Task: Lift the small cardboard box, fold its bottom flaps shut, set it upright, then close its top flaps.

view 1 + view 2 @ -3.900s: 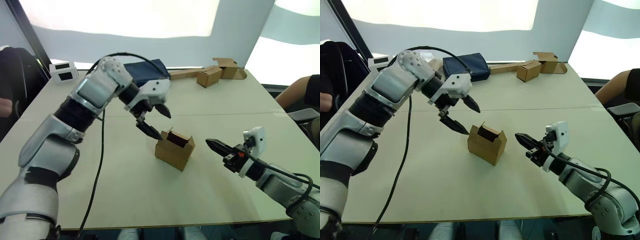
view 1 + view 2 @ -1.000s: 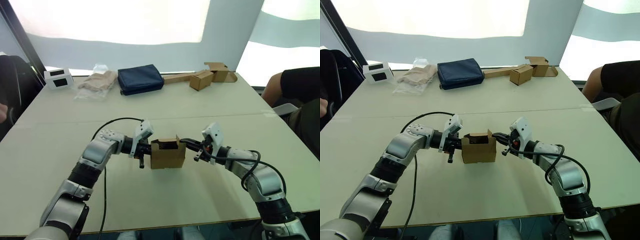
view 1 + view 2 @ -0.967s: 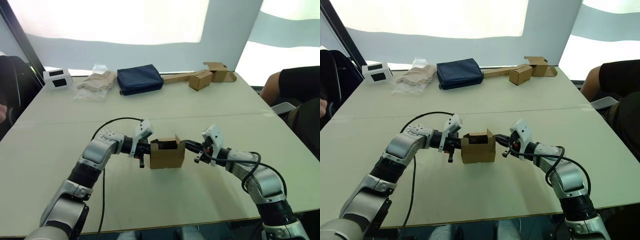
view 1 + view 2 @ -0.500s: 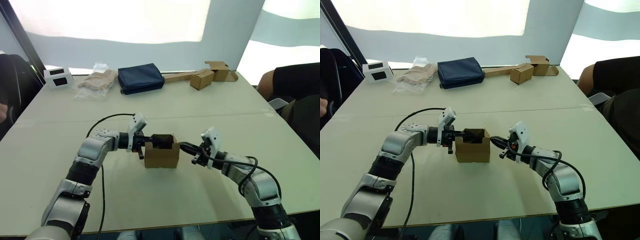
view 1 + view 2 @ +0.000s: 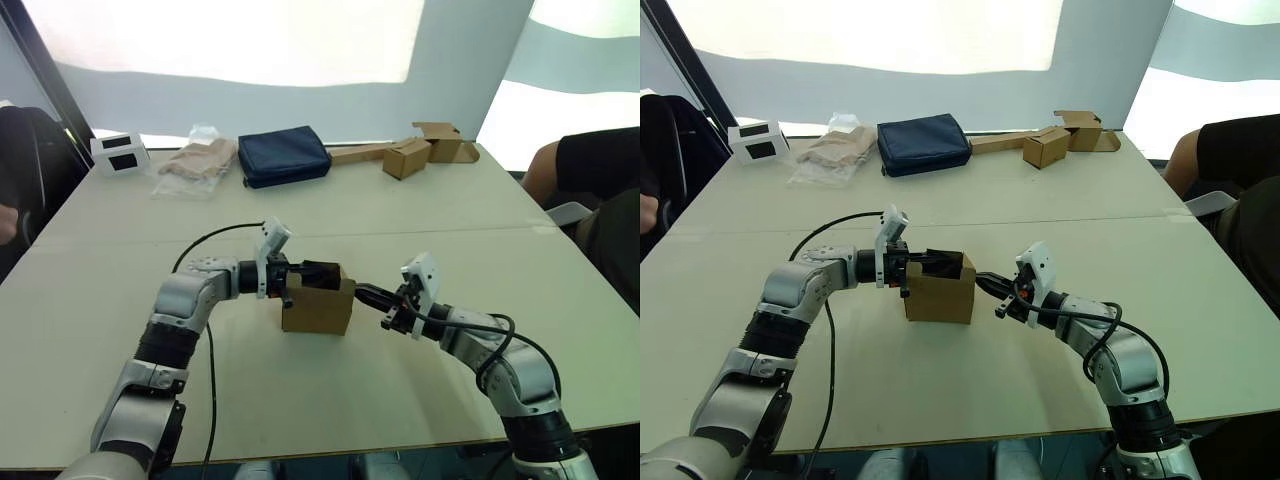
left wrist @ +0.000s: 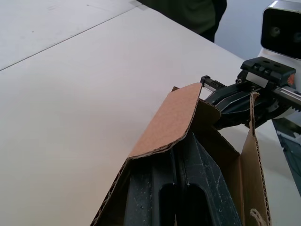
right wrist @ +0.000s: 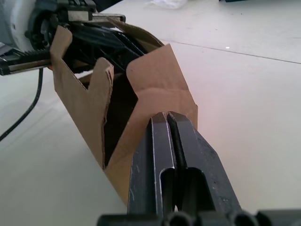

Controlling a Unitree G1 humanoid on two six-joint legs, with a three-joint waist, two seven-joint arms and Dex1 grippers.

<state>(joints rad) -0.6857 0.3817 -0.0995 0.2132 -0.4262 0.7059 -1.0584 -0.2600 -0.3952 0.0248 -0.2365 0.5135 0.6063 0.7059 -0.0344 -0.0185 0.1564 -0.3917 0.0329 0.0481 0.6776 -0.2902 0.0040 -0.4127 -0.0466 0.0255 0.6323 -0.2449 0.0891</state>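
Touched by both clenched tools, left tool (image 5: 925, 262) from inside and right tool (image 5: 985, 282) from outside, box (image 5: 940, 290) steadied for lifting off counter (image 5: 970, 200).

Strong backlight from overexposed far windows; table (image 5: 420, 215) evenly lit, soft shadows; wrist views perhaps slightly soft up close.

No legible text, label, brand or number anywhere. Small cardboard box (image 5: 318, 305) plain and unprinted. White device (image 5: 118, 153) at far left of the table (image 5: 330, 400) shows dark panels, nothing readable on them
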